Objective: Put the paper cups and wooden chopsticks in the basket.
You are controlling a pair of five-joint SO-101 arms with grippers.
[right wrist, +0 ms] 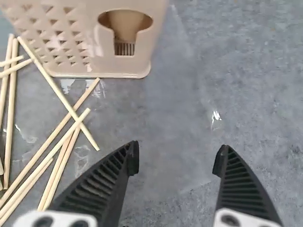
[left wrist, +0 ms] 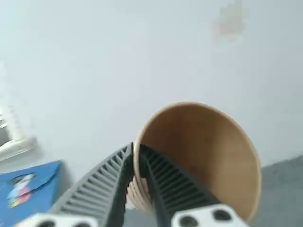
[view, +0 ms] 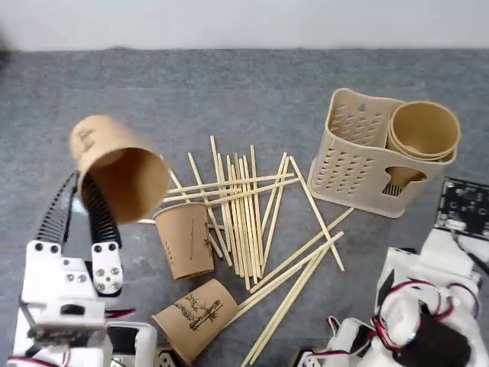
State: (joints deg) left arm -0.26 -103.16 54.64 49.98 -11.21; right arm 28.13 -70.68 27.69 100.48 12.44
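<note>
Left tool [view: 82, 183] is clenched on the held cup [view: 118, 172], one finger inside the mouth and one outside, pinching the wall at the rim. Cup is aloft over the left side of the surface [view: 306, 84], tipped so its mouth faces right and back toward me. Right tool [right wrist: 177, 156] is released, jaws wide, well above the surface just short of the basket [view: 348, 172].

Step in hand, as I judge it: carry the held cup across to the basket, well apart at the far right.
- Keep height over the chopsticks [view: 241, 214] so nothing gets swept.
- Roll the wrist to bring the cup mouth-up before lowering.
- Aim for the stack [view: 424, 130] in the basket's right compartment. Centre over it, since the taper should guide nesting.
- Keep the squeeze light. A one-wall pinch could crease the rim or let the cup swing.
- Let go only once the cup is seated.

Materials and shapes:
- Cups are brown paper, thin-walled and tapered.
- Two cups [view: 185, 241] sit on the surface. The nearer one lies on its side and carries a bamboo drawing.
- Chopsticks are pale wood, slim and straight, in a loose crossed heap. Some reach the basket's foot.
- Basket is beige plastic that looks rigid, punched with small holes, with a keyhole cut-out on the end wall.
- Surface is grey, matte and grainy.
</note>
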